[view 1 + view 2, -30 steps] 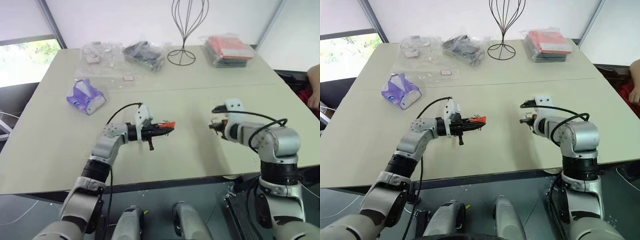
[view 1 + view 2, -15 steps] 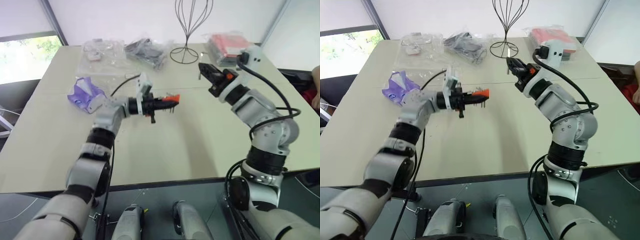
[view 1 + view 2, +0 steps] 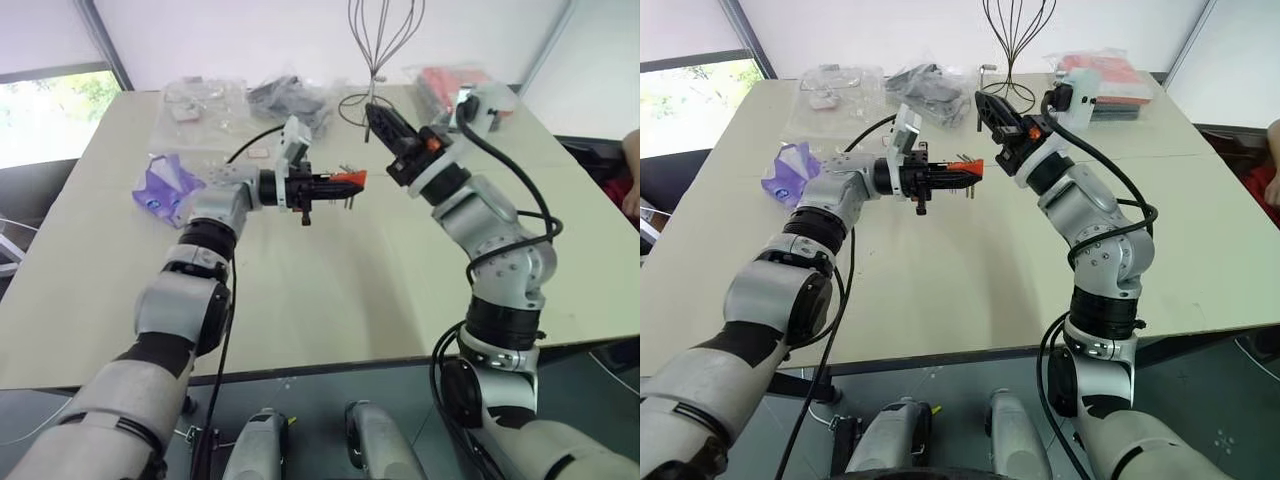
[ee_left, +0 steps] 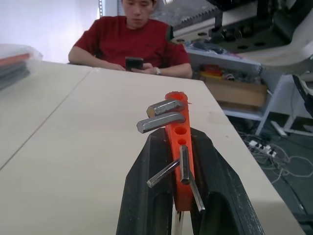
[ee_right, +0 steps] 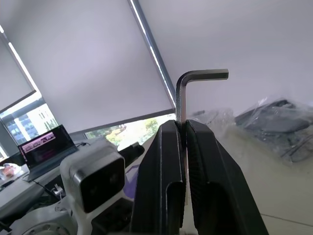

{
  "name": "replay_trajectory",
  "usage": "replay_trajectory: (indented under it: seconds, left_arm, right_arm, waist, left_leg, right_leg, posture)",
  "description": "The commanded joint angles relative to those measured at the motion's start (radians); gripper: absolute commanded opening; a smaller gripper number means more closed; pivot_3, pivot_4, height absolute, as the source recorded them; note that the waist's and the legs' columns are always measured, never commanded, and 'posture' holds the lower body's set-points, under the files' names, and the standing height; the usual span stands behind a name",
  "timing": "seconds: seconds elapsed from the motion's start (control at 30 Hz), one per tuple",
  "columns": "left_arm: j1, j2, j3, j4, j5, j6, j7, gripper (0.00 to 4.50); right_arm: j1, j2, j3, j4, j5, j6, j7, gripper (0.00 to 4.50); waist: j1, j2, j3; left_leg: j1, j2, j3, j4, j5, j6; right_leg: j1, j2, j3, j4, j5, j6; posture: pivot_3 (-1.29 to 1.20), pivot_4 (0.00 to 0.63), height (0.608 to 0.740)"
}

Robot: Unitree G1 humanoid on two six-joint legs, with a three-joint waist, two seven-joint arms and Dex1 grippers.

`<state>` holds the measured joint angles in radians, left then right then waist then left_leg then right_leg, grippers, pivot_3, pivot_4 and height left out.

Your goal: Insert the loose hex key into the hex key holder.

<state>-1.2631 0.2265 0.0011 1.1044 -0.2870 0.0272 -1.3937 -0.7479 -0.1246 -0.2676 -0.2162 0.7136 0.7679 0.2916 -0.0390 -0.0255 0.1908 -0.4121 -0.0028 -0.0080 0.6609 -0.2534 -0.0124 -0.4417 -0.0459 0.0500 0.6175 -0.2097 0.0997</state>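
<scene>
- Head views: above the table [image 3: 330, 300], the left gripper [image 3: 330, 183] is clamped on the hex key holder [image 3: 349, 178], pointing toward the right arm. The right gripper [image 3: 985, 103] is raised just beside it, apart from the holder.
- Left wrist view: the holder sits pinched between the black fingers [image 4: 146, 196], silver keys sticking out of it; a person [image 4: 132, 41] sits at the table's far end.
- Right wrist view: the fingers [image 5: 166, 171] are closed tight on the loose hex key [image 5: 188, 90], its bent end protruding past the tips.
</scene>
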Motion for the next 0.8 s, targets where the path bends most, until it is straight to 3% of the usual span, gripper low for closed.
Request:
replay_trajectory:
  seconds: [0.03, 0.8]
  left_arm:
    - [-0.049, -0.010, 0.045, 0.005, -0.010, -0.026, 0.010, 0.00]
    - [-0.029, -0.017, 0.061, -0.018, -0.002, -0.019, -0.029, 0.00]
  right_arm:
    - [0.003, 0.001, 0.013, -0.060, 0.033, -0.017, -0.007, 0.06]
    - [0.019, -0.052, 0.017, -0.019, 0.040, -0.066, -0.031, 0.06]
  waist:
    - [0.000, 0.000, 0.000]
    - [-0.003, 0.000, 0.000]
  left_leg:
    - [0.000, 0.000, 0.000, 0.000, 0.000, 0.000]
    - [0.000, 0.000, 0.000, 0.000, 0.000, 0.000]
  right_leg:
    - [0.000, 0.000, 0.000, 0.000, 0.000, 0.000]
    - [0.000, 0.000, 0.000, 0.001, 0.000, 0.000]
  posture:
    - [0.00, 0.150, 0.740]
    - [0.00, 0.150, 0.740]
